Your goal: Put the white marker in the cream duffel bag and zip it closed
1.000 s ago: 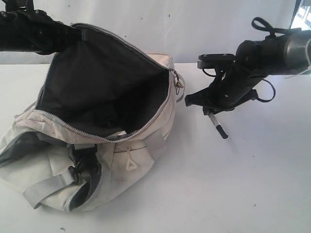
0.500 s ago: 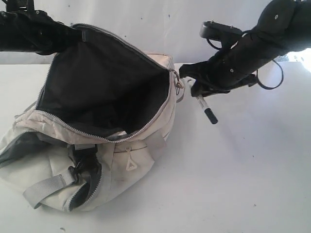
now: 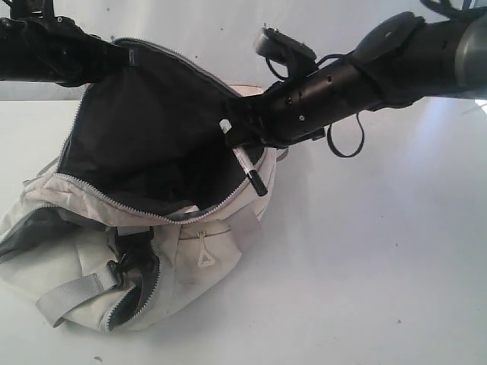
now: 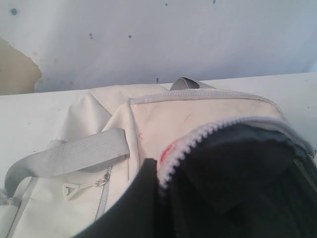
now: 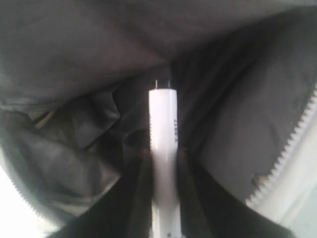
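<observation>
The cream duffel bag (image 3: pixel 186 277) lies on its side at the left, its main mouth gaping and showing dark lining (image 3: pixel 152 129). My left gripper (image 3: pixel 116 56) is shut on the mouth's upper zipper edge and holds it up; in the left wrist view the toothed edge (image 4: pixel 183 146) runs in beside a black finger (image 4: pixel 141 198). My right gripper (image 3: pixel 242 138) is shut on the white marker (image 3: pixel 243 160), which slants over the mouth's right side, black cap (image 3: pixel 259 185) lowest. In the right wrist view the marker's barrel (image 5: pixel 163 119) sticks out between the fingers (image 5: pixel 141 193) over the lining.
The white table (image 3: pixel 365 266) stretches right of the bag and a pale wall (image 3: pixel 228 38) stands behind. A grey webbing strap (image 3: pixel 76 293) and a part-open side pocket (image 3: pixel 137 285) face the front, with a cream zipper pull (image 3: pixel 204 257) beside them.
My right arm has swung left, carrying the marker from above the table beside the bag to over the bag's open mouth. The left gripper and the bag have stayed still.
</observation>
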{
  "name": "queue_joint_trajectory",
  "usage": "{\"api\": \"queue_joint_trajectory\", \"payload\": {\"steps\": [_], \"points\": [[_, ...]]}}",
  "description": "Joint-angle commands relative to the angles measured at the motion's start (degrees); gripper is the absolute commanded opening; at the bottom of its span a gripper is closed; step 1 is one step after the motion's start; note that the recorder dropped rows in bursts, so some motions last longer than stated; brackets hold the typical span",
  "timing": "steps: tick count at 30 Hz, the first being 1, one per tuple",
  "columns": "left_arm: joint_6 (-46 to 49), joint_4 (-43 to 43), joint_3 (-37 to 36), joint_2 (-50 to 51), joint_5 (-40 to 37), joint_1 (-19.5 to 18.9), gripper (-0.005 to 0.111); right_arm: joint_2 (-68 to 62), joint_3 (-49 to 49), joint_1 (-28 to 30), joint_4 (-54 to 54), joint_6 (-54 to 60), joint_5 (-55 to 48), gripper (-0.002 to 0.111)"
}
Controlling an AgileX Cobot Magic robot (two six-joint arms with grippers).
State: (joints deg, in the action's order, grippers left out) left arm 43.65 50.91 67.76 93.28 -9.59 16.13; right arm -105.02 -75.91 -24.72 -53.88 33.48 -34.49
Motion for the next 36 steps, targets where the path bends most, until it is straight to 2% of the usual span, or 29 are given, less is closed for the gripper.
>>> {"api": "queue_joint_trajectory", "payload": {"steps": [1,8,14,19,24,26,32,34,36], "points": [[0.05,0.43,0.35,-0.62,0.54,-0.15,0.0,-1.58,0.01,-2.96,-2.95,0.87,7.37,0.0],[0.05,0.43,0.35,-0.62,0.36,-0.15,0.0,-3.57,0.01,-6.69,-11.87,0.87,16.48,0.0],[0.05,0.43,0.35,-0.62,-0.33,-0.15,0.0,-5.78,0.01,-7.89,-12.28,3.57,19.72,0.001],[0.05,0.43,0.35,-0.62,-0.45,-0.15,0.0,-5.88,0.01,-7.89,-12.28,5.97,20.87,0.015],[0.05,0.43,0.35,-0.62,-0.45,-0.15,0.0,-5.88,0.01,-7.89,-12.16,5.97,20.87,0.047],[0.05,0.43,0.35,-0.62,-0.45,-0.15,0.0,-5.88,0.01,-7.89,-12.16,5.97,20.71,0.055],[2.2,0.43,0.35,-0.62,-1.55,-0.15,0.0,-5.16,0.01,-7.89,-10.84,6.15,15.57,0.055],[6.98,0.01,0.35,-0.62,-3.86,-0.03,0.0,-4.27,0.01,-7.75,-6.09,6.41,15.05,0.055],[7.44,0.01,0.35,-0.75,-4.02,-0.03,0.002,-3.07,0.01,-7.75,-2.58,3.88,13.04,0.055]]}}
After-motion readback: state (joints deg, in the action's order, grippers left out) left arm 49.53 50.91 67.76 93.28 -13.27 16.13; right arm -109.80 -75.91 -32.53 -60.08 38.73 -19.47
